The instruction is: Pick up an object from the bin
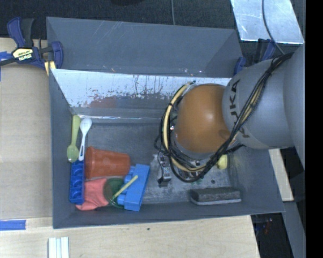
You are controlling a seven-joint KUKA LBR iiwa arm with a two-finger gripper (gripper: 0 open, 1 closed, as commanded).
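My gripper (164, 174) pokes out from under the orange wrist cover in the middle of the bin, low over the floor. Just to its left lies a blue block (137, 188) with a yellow-green stick (124, 188) across it. A dark grey oblong eraser-like bar (215, 196) lies to its lower right near the front wall. A small yellow thing (222, 163) peeks out right of the cover.
At the left lie an orange-red cup on its side (106, 163), a pink cloth (95, 193), a green ball (115, 187), a blue toothed brick (77, 182), a white spoon (84, 136) and a green spoon (74, 141).
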